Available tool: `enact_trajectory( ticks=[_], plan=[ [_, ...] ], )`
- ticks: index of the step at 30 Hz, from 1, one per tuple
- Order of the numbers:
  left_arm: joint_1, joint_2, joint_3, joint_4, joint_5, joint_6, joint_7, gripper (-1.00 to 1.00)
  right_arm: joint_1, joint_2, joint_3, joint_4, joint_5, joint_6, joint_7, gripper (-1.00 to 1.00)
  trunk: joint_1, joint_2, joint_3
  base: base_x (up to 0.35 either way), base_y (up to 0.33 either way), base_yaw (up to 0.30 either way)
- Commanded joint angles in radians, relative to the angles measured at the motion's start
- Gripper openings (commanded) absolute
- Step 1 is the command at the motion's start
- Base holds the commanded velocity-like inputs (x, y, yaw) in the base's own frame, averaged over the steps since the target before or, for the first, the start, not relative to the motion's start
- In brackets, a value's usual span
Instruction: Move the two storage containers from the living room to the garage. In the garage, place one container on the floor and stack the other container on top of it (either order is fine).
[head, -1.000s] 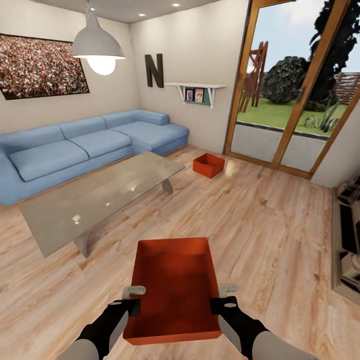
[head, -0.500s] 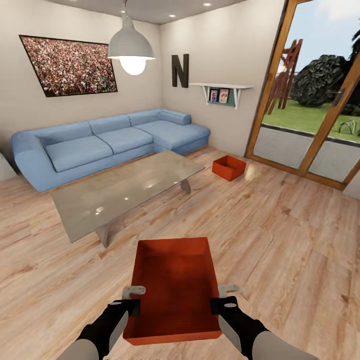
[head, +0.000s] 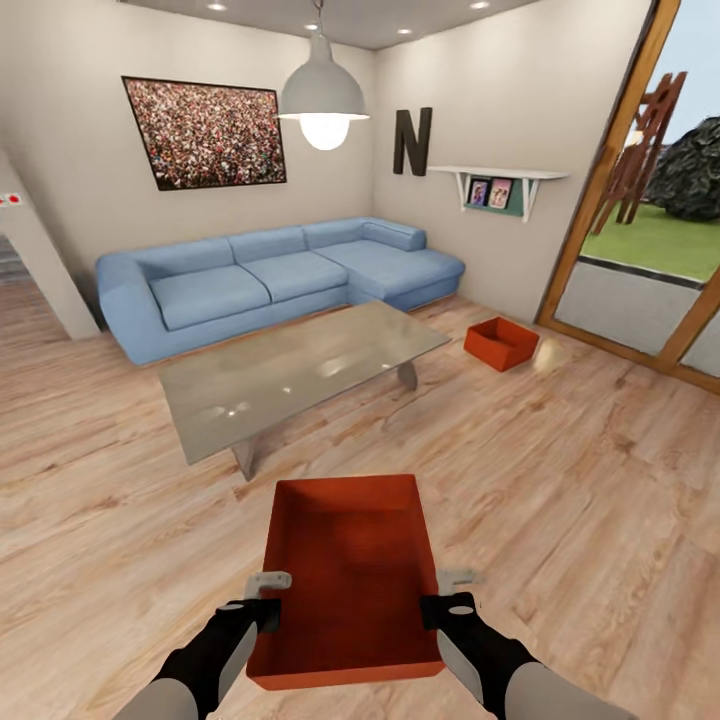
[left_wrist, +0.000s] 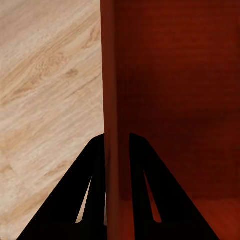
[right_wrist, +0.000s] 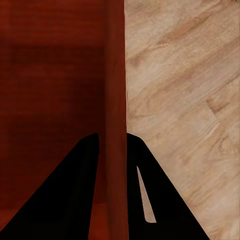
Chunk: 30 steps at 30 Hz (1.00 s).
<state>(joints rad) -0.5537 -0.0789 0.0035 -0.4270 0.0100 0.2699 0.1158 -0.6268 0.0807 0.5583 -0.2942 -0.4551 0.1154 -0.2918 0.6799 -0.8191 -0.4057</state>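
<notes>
Wood-plank floor (head: 560, 500) beneath lidless orange-red container (head: 345, 575).

Light wood-plank floor (head: 600, 520); blue sectional sofa (head: 270, 280) behind glass coffee table (head: 300, 375); pendant lamp (head: 322, 100) (lit) overhead; cream walls (head: 80, 150).

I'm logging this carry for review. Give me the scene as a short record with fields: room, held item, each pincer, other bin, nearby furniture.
room: living room, light wood-plank floor
held container: orange-red, empty bin, carried in front of the robot
left pincer: shut on the bin's left wall
right pincer: shut on the bin's right wall
second container: on the planks by the glass door, beyond the coffee table
sofa: blue sectional along the far wall
</notes>
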Motion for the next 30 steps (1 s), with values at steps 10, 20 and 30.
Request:
enact_trajectory(
  ticks=[10, 20, 30],
  plan=[
    [-0.001, 0.001, 0.004, -0.004, -0.025, 0.008, 0.012, -1.00, -0.001, -0.002, 0.006, 0.015, -0.002, 0.007, -0.019, -1.00, 0.000, -0.001, -0.001, 0.000, 0.000, 0.279],
    [-0.001, 0.001, 0.004, -0.004, -0.025, 0.008, 0.012, -1.00, -0.001, -0.002, 0.007, 0.015, -0.002, 0.007, -0.020, -1.00, 0.000, -0.001, -0.001, 0.000, 0.000, 0.279],
    [-0.001, 0.001, 0.004, -0.004, -0.025, 0.008, 0.012, -1.00, -0.001, -0.002, 0.006, 0.015, -0.001, 0.007, -0.020, -1.00, 0.000, -0.001, -0.001, 0.000, 0.000, 0.279]
  ],
)
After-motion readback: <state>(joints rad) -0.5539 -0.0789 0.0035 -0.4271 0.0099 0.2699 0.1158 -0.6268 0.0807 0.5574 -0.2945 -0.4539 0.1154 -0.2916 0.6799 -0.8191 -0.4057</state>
